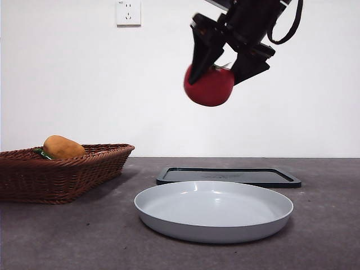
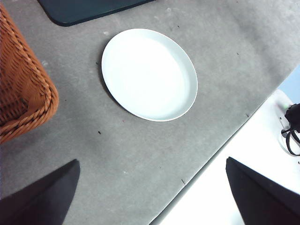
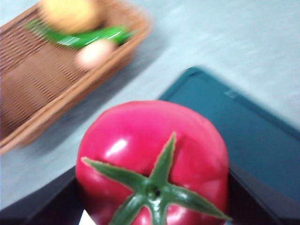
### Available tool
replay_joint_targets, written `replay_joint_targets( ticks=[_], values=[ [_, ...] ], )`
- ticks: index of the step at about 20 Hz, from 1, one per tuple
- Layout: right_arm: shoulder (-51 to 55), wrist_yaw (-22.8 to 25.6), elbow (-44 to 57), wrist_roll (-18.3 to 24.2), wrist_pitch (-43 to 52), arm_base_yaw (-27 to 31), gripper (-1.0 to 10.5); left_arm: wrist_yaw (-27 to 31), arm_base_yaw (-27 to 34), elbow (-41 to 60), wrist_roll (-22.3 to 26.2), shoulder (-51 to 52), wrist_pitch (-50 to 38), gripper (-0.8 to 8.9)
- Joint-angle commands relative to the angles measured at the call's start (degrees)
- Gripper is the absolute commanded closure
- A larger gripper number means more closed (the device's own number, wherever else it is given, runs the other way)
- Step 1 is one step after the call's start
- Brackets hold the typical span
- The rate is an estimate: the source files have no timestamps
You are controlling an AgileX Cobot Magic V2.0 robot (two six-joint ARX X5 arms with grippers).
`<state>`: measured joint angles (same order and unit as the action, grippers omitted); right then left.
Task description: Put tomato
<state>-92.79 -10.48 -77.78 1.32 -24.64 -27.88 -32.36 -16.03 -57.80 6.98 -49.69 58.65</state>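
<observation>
One arm: right end effector [image 1: 220, 66] pinching the tomato [image 1: 209, 86], tilted, high above the plate [image 1: 214, 210].
Left end effector [image 2: 152, 197]: spread.
Basket [image 1: 62, 174]: potato [image 1: 63, 147].

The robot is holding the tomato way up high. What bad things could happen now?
The tomato hangs high in the right gripper, well above the gray plate. It is round and glossy, so it might slip from the jaws and bruise. If let go from this height, it could bounce or roll off the shallow plate onto the dark tray.
</observation>
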Motion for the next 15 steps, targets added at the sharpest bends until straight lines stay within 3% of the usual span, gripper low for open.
replay_joint_targets(
  ticks=[1,7,15],
  values=[
    [-6.14,0.04,-5.09,0.92,0.24,1.77,7.4,-0.28,-0.22,-1.07,0.94,-0.31,-0.33,3.17],
    [-20.44,0.07,-13.51,1.49,0.83,6.27,7.4,-0.28,-0.22,-1.07,0.90,-0.31,0.42,3.17],
    [-28.44,1.53,-13.86,2.14,4.98,7.93,7.4,-0.31,-0.22,-1.07,0.90,-0.31,0.50,3.17]
  ],
)
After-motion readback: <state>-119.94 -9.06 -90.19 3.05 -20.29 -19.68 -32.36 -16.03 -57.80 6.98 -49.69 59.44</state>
